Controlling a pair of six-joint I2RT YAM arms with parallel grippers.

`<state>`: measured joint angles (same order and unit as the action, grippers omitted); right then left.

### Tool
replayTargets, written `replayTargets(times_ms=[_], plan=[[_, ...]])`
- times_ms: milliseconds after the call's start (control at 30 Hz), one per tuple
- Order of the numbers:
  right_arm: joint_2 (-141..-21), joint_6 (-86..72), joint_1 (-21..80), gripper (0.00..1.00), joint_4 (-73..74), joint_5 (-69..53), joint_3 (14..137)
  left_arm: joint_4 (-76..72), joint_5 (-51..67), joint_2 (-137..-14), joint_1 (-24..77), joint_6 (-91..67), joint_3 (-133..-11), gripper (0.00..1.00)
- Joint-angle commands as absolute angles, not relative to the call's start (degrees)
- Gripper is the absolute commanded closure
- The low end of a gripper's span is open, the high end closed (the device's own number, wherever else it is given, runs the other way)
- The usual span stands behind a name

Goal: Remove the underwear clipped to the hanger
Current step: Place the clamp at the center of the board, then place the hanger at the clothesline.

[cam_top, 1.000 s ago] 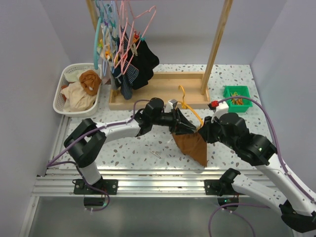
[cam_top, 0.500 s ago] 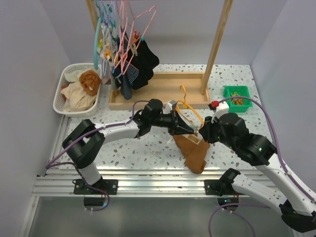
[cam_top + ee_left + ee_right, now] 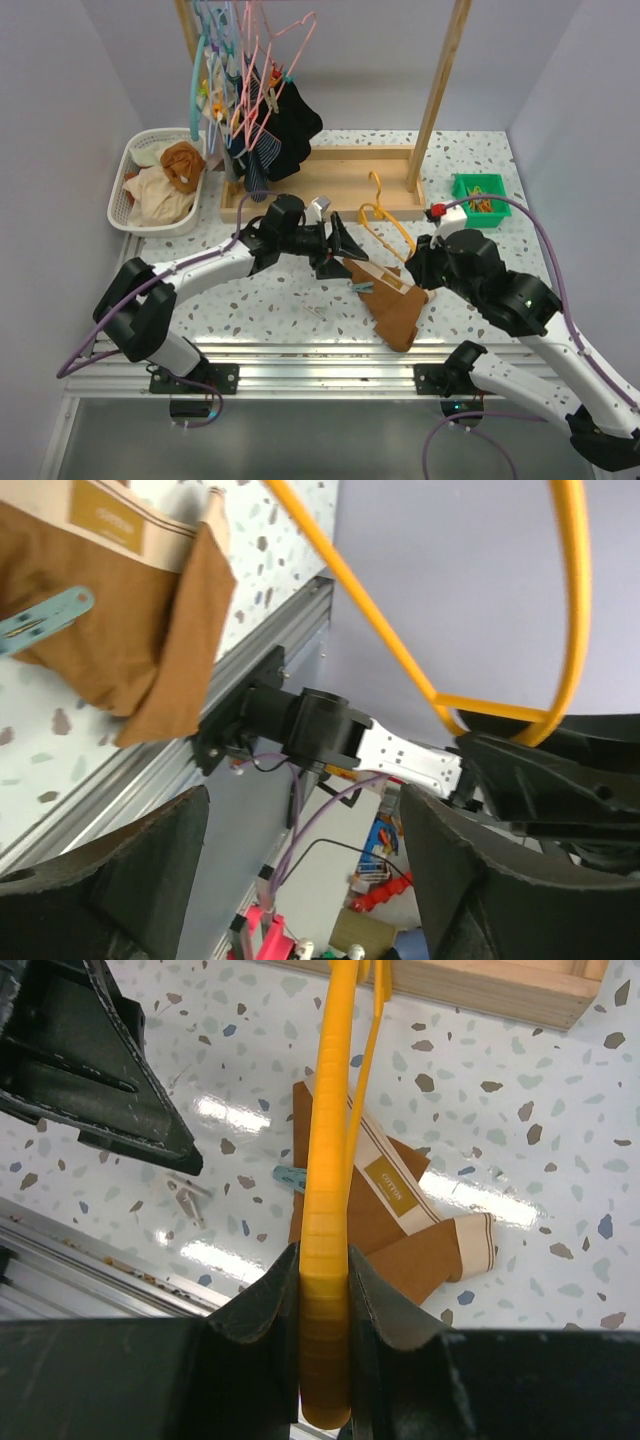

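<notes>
Near the front edge a limp orange-brown cloth (image 3: 397,310) lies crumpled on the speckled table (image 3: 270,300), its tag reading "COTTON" (image 3: 388,1188), with a pale blue peg (image 3: 296,1177) at its edge. The right gripper (image 3: 323,1290) pinches a smooth yellow hanger (image 3: 330,1110). At its 9 o'clock, the left gripper (image 3: 338,250) stands spread. Farther back are a white lattice basket (image 3: 118,205) of beige and rust cloth at 10 o'clock and a green bin (image 3: 460,188) of small coloured pieces at 2. The soft black underwear (image 3: 292,120) hangs from pink hangers (image 3: 265,70) at 11 o'clock.

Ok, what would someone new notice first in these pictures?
The yellow hanger pinched in the right hand near the table's middle stands out, with a brown cloth lying on the table just beneath it. Behind, at the back left, black underwear hangs from the wooden rack.
</notes>
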<state>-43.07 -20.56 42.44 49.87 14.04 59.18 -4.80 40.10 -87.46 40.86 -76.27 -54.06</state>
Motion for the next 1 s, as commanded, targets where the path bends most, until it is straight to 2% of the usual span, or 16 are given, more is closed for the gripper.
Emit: replayTargets(times_ms=[0, 133, 200, 300, 400, 600, 800, 967], plan=[[-42.98, -21.09, 42.63, 1.00, 50.89, 14.76, 62.66, -0.10, 40.52, -85.87, 39.82, -67.78, -53.08, 0.17], [-42.80, -19.95, 42.63, 1.00, 52.99, 17.40, 69.14, 4.90, 40.26, -84.21, 38.76, -62.59, -53.96, 0.15], [-42.89, -18.73, 42.63, 1.00, 53.79, 17.49, 71.79, 8.85, 37.37, -83.24, 37.80, -57.17, -56.15, 0.15], [-43.51, -17.06, 42.54, 1.00, 54.49, 16.00, 77.77, 23.76, 28.85, -81.65, 37.44, -48.21, -61.33, 0.13], [-44.29, -14.95, 42.63, 1.00, 53.35, 14.68, 84.08, 29.07, 23.39, -79.03, 37.35, -44.21, -62.49, 0.10], [-50.61, -10.55, 42.63, 1.00, 48.88, 18.53, 92.89, 29.18, 21.27, -74.19, 36.91, -45.09, -55.64, 0.05], [-56.07, -4.14, 42.63, 1.00, 35.09, 25.39, 96.33, 28.30, 19.78, -67.77, 36.91, -46.93, -51.07, 0.04], [-66.87, 2.10, 42.54, 1.00, 25.76, 29.61, 103.60, 29.97, 19.16, -65.75, 37.00, -46.49, -50.71, 0.03]])
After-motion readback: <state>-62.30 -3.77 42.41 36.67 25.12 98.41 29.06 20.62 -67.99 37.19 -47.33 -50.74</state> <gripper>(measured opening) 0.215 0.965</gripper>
